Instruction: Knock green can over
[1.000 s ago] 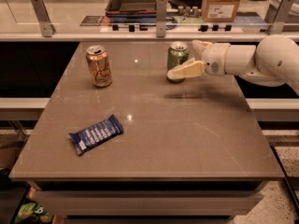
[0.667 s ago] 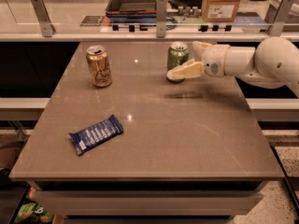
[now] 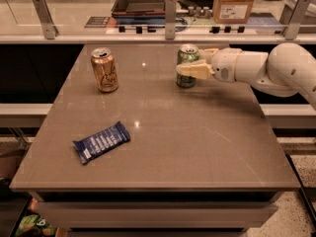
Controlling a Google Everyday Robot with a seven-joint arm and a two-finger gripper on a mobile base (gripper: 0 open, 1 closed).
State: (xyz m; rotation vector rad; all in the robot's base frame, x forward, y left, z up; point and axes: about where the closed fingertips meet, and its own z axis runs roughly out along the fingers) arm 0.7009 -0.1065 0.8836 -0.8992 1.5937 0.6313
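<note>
1. Far left of the fingers (image 3: 195, 71), and nearer the camera, a blue snack wrapper (image 3: 101, 142) lies flat on the surface (image 3: 197, 132). It carries pale lettering, but none of it can be read.
2. Still left of the fingers and well apart from them, an orange-gold can (image 3: 104, 69) stands upright. It has a dark swirl figure on its side, and no brand name is legible.
3. The green can (image 3: 186, 58) stands upright at the fingertips, its long axis vertical, towards the far side of the surface. There is a faint light mark on its side, and no name can be made out.
4. The gripper (image 3: 193, 61) reaches in level from the right, at about the can's mid-height.
   - The fingers are spread, not pressed together.
   - One finger crosses in front of the can's body; the other sits by its upper right edge.
   - The can seems to sit partly between them, though contact cannot be confirmed from this angle.
5. The can lies just left of the gripper's palm. A push to the left, landing above the can's middle, would likely tip it over rather than slide it. The orange-gold can is far enough away to be out of the fall.
6. Behind and right of the fingers, beyond the surface, a cardboard box (image 3: 232, 4) carries a white label. Its print is unreadable.
</note>
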